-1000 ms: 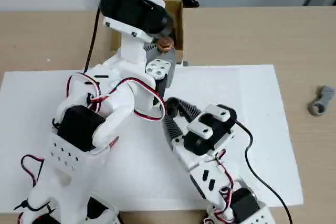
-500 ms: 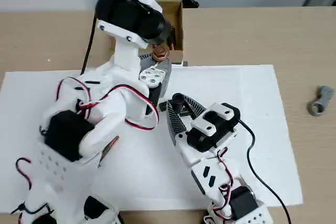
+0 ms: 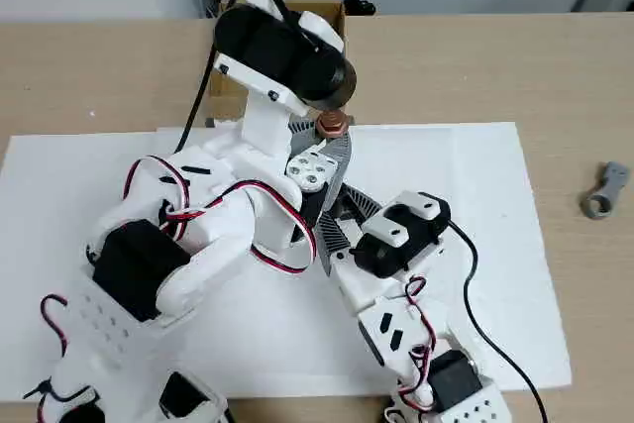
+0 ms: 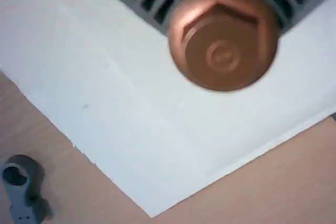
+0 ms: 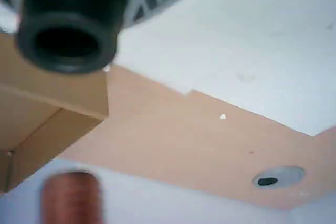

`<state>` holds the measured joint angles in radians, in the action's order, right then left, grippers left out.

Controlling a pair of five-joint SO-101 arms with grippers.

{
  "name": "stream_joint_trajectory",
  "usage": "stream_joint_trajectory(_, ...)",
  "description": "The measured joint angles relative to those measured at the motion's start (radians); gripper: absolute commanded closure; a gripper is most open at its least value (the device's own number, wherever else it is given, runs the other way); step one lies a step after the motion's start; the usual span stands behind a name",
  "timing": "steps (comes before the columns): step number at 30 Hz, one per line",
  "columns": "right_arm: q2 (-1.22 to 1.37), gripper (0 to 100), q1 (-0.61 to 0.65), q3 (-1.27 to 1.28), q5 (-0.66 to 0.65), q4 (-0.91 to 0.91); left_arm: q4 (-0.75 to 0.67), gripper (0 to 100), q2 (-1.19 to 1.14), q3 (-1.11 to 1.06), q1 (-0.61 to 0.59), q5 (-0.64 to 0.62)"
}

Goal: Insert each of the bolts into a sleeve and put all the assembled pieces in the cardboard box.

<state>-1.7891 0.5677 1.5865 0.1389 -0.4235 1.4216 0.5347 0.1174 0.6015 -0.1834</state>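
A: Left gripper (image 3: pixel 330 146), what's its state?
B: It's pinching the bolt (image 4: pixel 223 38). The bolt is copper w/ a round head and a hex shape on it, and the head faces the wrist cam.

A: Where's the bolt over the table (image 3: pixel 495 66)?
B: In the high view it's held up off the white sheet (image 3: pixel 475 205), approx. over the sheet's far edge. It's just beside the cardboard box (image 3: pixel 226 96). The left arm (image 3: pixel 198 235) covers most of the box.

A: And the right gripper (image 3: pixel 337 217)?
B: It's clamped on the sleeve (image 5: pixel 68 30), a black tube w/ its open bore facing that wrist cam. A box corner sits behind the sleeve in that view.

A: How are the two grippers relative to each other?
B: They're close. From above, the left gripper's tip overlaps the right gripper. I can't tell whether they're touching.

A: Is the bolt in the sleeve yet?
B: No, they're separate, one per gripper.

A: Anything else on the table?
B: There's a grey part (image 3: pixel 606 190) on bare wood. It's off the sheet on the right side, well apart from both arms.
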Motion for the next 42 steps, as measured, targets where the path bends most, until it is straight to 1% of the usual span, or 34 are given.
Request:
stream_joint_trajectory(8, 0.000, 99.6, 0.000, 0.000, 0.000, 0.000, 0.002, 100, 0.002, -0.055, 0.002, 0.000)
stream_joint_trajectory(13, 0.002, 99.6, 0.000, 0.003, 0.000, 0.000, 0.002, 100, 0.002, -0.126, 0.003, 0.002)
stream_joint_trajectory(19, 0.002, 99.6, -0.002, 0.008, 0.000, 0.000, -0.020, 100, 0.006, -0.150, 0.000, -0.023)
stream_joint_trajectory(27, 0.003, 99.6, -0.002, 0.009, 0.000, 0.000, -0.126, 100, 0.018, -0.249, 0.000, -0.023)
stream_joint_trajectory(31, 0.003, 99.6, 0.002, 0.011, 0.000, -0.002, -0.187, 100, 0.018, -0.301, 0.000, -0.044)
stream_joint_trajectory(42, 0.003, 99.6, 0.002, 0.011, 0.000, -0.002, -0.241, 100, 0.018, -0.319, -0.002, -0.055)
